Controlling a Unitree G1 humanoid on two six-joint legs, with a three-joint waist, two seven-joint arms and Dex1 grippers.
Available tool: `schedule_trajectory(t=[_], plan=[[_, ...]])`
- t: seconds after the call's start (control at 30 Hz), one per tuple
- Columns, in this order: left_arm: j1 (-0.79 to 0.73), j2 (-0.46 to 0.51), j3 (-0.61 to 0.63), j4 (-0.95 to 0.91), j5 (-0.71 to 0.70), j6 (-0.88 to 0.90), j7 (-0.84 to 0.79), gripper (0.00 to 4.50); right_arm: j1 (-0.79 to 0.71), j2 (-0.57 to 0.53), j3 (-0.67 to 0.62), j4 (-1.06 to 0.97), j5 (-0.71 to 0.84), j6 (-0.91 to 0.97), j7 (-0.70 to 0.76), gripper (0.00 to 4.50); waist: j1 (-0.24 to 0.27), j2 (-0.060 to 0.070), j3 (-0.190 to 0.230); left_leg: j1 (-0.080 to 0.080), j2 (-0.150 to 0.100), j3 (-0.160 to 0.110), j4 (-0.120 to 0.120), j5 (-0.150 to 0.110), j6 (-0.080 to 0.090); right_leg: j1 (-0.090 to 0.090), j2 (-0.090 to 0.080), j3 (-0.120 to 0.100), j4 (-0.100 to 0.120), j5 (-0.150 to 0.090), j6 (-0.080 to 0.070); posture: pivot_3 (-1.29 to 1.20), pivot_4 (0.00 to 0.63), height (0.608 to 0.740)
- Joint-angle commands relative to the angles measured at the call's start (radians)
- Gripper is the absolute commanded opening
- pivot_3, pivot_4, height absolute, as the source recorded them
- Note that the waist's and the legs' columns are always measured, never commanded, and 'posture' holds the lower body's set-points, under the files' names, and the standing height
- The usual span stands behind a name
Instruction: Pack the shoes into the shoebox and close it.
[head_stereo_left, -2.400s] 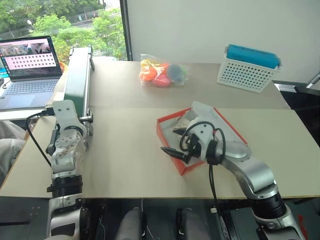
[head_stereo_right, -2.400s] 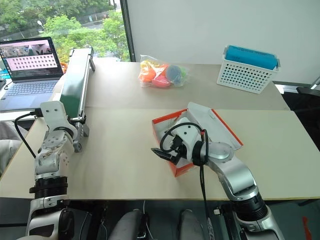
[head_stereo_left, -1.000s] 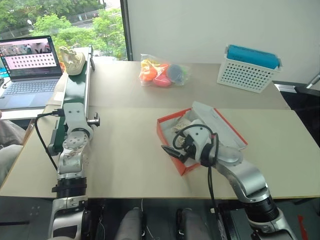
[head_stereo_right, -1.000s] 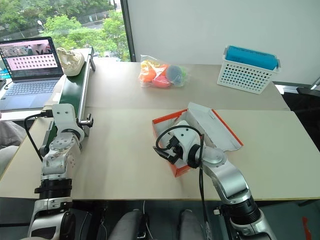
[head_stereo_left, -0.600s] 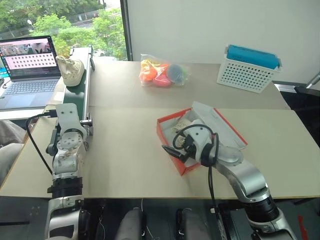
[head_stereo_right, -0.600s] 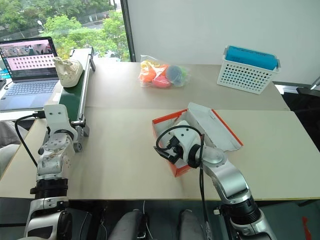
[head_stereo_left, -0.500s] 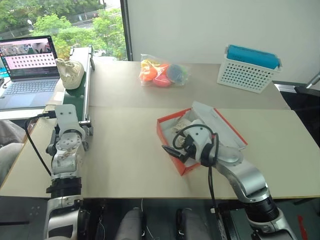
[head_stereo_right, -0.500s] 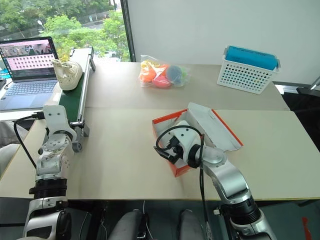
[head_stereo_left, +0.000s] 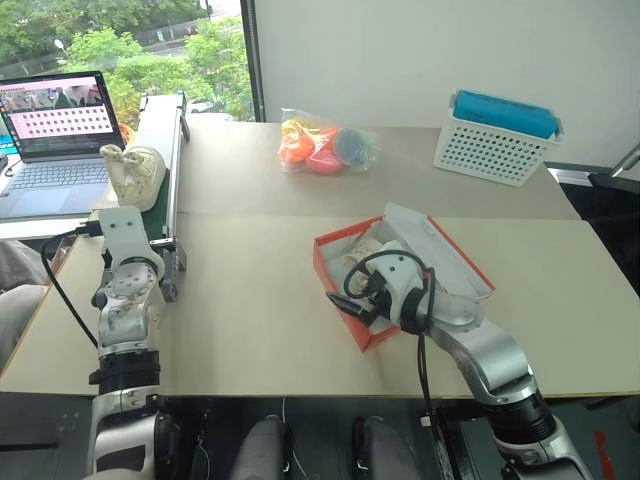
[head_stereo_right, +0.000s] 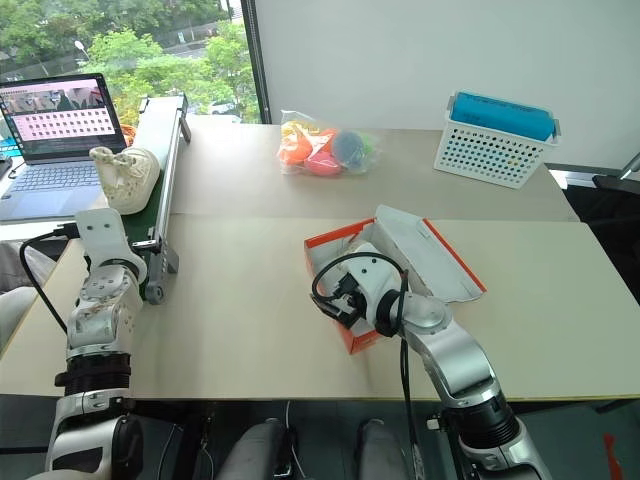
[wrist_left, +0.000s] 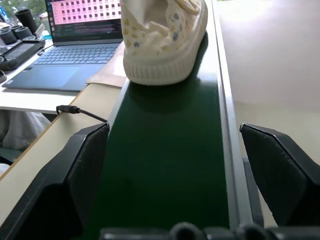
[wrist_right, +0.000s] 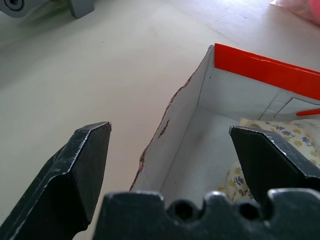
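Head pair looked down over the table; each wrist camera sat low and close behind its own fingers.

Both eye views shared the whole table (head_stereo_left: 260, 300), near-identical. The left wrist view ran level along the green conveyor belt (wrist_left: 165, 165), a shoe (wrist_left: 162, 40) ahead of the left gripper (wrist_left: 192, 175). The right wrist view faced the shoebox (wrist_right: 200, 130), its near wall between the right gripper (wrist_right: 170, 170) fingers.

Bright, even daylight comes from the window (head_stereo_left: 120, 50) beyond the left gripper (wrist_left: 175, 165). Shadows on the table (head_stereo_left: 260, 300) are soft and faint. Both wrist views show their near fingers (wrist_right: 85, 165) clearly.
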Motion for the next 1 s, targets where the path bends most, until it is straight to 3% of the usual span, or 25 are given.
schedule_trajectory(t=[0.03,0.57,0.8,1.0], plan=[[-0.027,0.027,0.025,-0.014,0.009,-0.026,0.019,4.48,-0.006,0.006,-0.008,-0.032,0.002,0.001,-0.005,4.5,0.0,0.0,0.0,0.0,0.0,0.0,0.0,0.0,0.0,0.0,0.0,0.0,0.0,0.0,0.0,0.0,0.15,0.699],[-0.047,0.036,0.005,0.081,0.003,0.072,0.011,4.48,-0.025,0.028,-0.05,-0.048,0.025,0.017,-0.015,4.5,0.0,0.0,-0.004,0.003,0.0,0.0,0.0,0.0,-0.001,0.002,0.0,0.0,0.001,0.0,0.0,0.0,0.15,0.699],[-0.076,0.004,0.058,0.082,-0.07,0.144,0.0,4.48,-0.033,0.029,-0.072,-0.053,0.026,0.025,-0.014,4.5,0.002,0.0,-0.004,0.014,0.0,-0.001,-0.001,0.0,0.0,0.014,0.0,-0.001,-0.001,0.0,0.0,0.0,0.15,0.699],[-0.085,0.007,0.06,0.089,-0.071,0.131,-0.012,2.89,-0.036,0.03,-0.079,-0.049,0.022,0.022,-0.018,4.5,0.004,0.0,-0.004,0.018,0.0,-0.001,-0.002,-0.001,0.0,0.018,0.0,-0.001,-0.001,-0.001,0.0,0.0,0.15,0.699]])
